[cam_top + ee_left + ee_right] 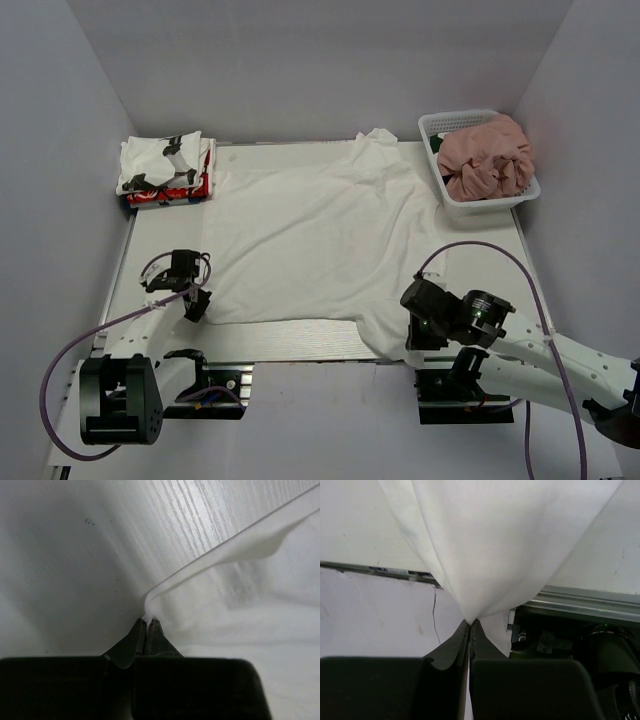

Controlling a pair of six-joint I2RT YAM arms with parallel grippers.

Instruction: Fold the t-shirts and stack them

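A large white t-shirt (310, 235) lies spread over the table. My left gripper (196, 304) is shut on its near left corner; the left wrist view shows the hem (220, 560) pinched at my gripper (147, 622). My right gripper (412, 338) is shut on the near right corner at the table's front edge; the cloth (505, 540) hangs from my gripper (470, 622). A folded white t-shirt with black patches (165, 162) lies on a folded red one (170, 194) at the back left. A dusty pink t-shirt (485, 155) is bunched in the basket. The dark green one is barely visible.
A white mesh basket (440, 125) stands at the back right corner. The table's metal front rail (290, 345) runs between the two arm bases. Grey walls close in the left, back and right sides.
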